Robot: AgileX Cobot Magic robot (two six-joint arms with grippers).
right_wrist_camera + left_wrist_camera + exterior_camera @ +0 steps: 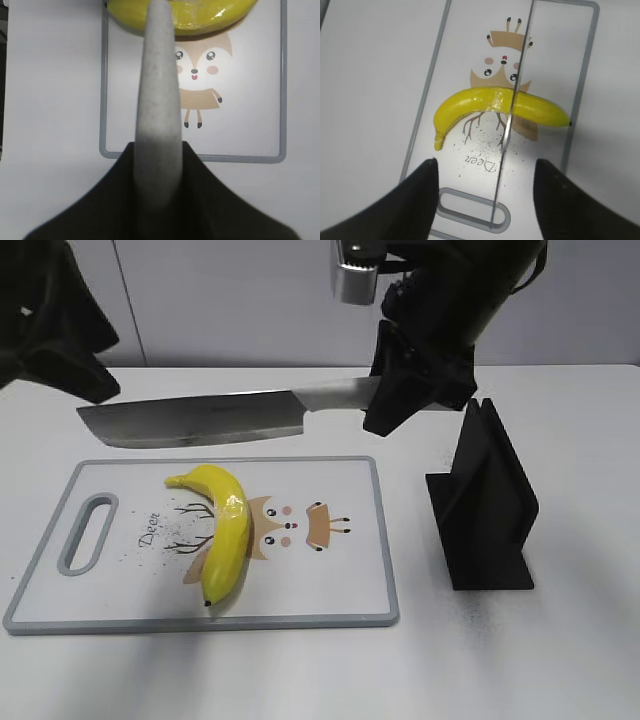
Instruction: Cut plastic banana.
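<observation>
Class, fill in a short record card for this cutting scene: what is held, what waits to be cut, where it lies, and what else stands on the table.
tool: cleaver, held above the board by the right gripper
item to cut: plastic banana, whole
banana position: lying on the cutting board, over the deer print
left gripper: open, above the board, holding nothing
other object: black knife stand, right of the board

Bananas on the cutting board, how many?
1. The plastic banana lies uncut near the middle of the cutting board, under the knife held by the right gripper. None seem hidden.
</observation>
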